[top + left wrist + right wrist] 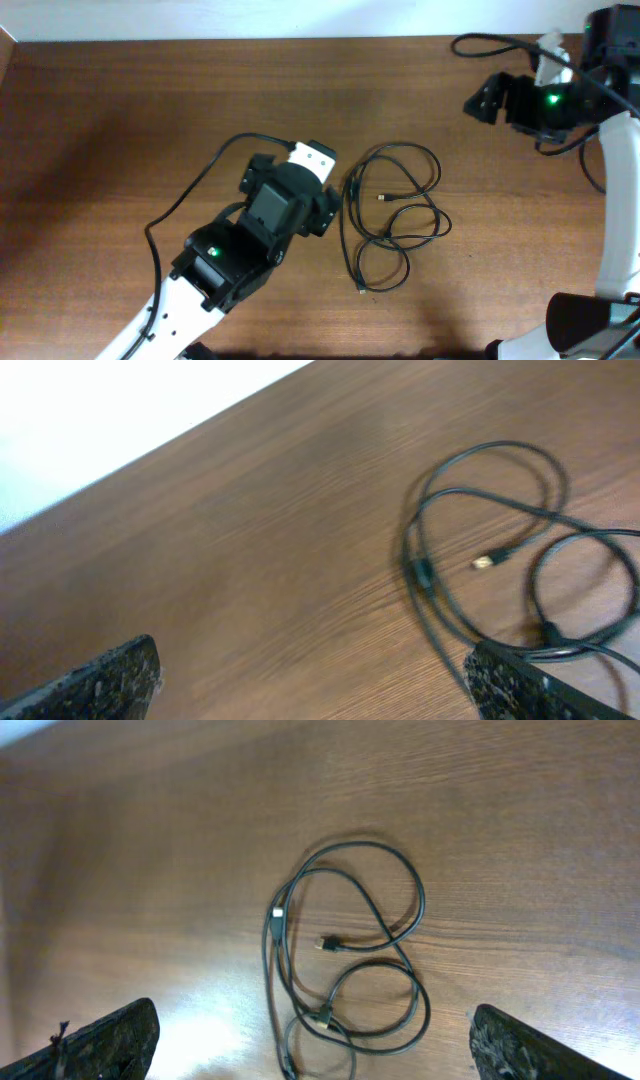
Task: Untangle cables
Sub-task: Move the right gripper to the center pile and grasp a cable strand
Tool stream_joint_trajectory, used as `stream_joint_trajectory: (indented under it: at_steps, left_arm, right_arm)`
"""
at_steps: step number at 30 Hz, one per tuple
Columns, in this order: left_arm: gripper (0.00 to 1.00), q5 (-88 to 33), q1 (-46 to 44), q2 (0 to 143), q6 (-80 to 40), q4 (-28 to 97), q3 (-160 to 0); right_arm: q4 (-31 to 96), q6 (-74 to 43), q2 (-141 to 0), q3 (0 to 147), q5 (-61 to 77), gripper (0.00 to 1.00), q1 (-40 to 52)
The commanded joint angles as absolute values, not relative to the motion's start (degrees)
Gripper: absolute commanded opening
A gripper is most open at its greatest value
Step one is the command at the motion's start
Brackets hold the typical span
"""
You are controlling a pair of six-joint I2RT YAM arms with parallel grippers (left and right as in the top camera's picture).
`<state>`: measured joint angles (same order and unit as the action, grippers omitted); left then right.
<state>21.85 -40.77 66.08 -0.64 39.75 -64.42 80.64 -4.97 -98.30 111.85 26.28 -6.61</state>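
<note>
Thin black cables lie in overlapping loops mid-tabletop, just right of left arm and well apart from right arm. Left jaws released and empty, right jaws likewise. Thicker arm cord trails left. Cord count unclear. Left wrist view is blurred and crops the coil.

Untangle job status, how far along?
Done: nothing. The cables lie in one overlapping bundle of loops on the table. In hand: nothing. The left hand is open beside the bundle and the right hand is open, well away. Left: grasp and separate every cord.
</note>
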Motion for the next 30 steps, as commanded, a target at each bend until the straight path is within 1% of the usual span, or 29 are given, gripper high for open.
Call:
stream_joint_trajectory:
  at_steps: [1,3,7,13,16,22,30]
  left_arm:
    - [0.99,24.88,-36.99,65.21,-8.73,41.76,-65.54]
    - [0.99,24.80,-35.42,65.21,-10.13,42.30,-65.54]
    - [0.99,24.88,-33.45,65.21,-10.26,42.33,-65.54]
    - [0.99,24.88,-32.45,65.23,-10.24,42.57,-65.54]
    - [0.99,24.86,-32.47,65.23,-10.24,42.59,-65.52]
    - [0.99,24.86,-32.47,65.23,-10.24,43.22,-65.52]
    - [0.99,24.88,-32.47,65.23,-10.24,43.22,-65.52]
  right_arm:
    - [82.15,4.78,-97.80,112.40,23.27,0.98,-1.54]
    - [84.09,9.26,-98.00,111.37,19.35,0.98,1.74]
    - [82.96,9.50,-98.00,105.03,14.22,0.98,7.22]
    - [78.04,10.31,-98.00,89.56,14.35,0.99,13.85]
    - [72.58,10.26,-98.00,82.15,14.37,0.99,16.69]
    - [65.32,10.31,-98.00,72.64,14.52,0.99,20.08]
    - [59.99,10.26,-98.02,65.52,14.55,0.98,20.40]
